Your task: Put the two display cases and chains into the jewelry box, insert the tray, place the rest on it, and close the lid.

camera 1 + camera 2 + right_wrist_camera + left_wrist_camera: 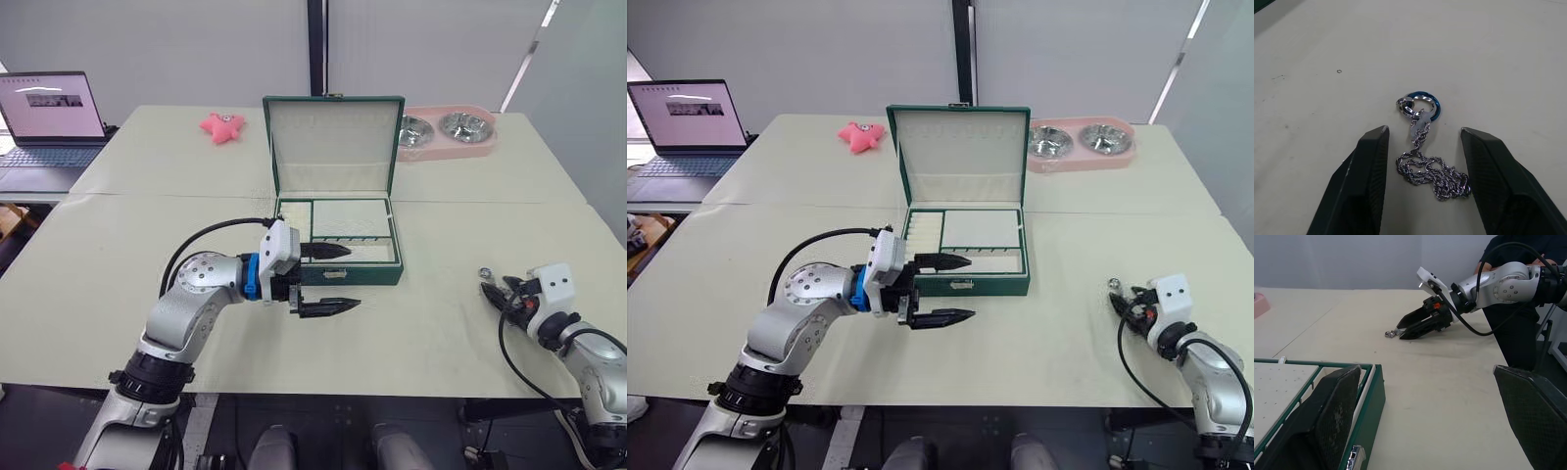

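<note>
Jewelry box (pixel 338 274): at worktop (pixel 127 294) centre, lid (pixel 333 145) raised upright at its 12 o'clock edge; tray (pixel 355 227) seated inside.
Left gripper (pixel 326 278): fingers spread apart, empty, at the box's 7 o'clock corner, one finger over the front rim, the other off the front wall.
Right gripper (pixel 1422 171): fingers apart, straddling a silver chain (pixel 1432 169) lying bunched on the worktop, ring ends (pixel 1420 105) beyond the fingertips.
Chain place: at 3 o'clock from the box, well apart.
</note>
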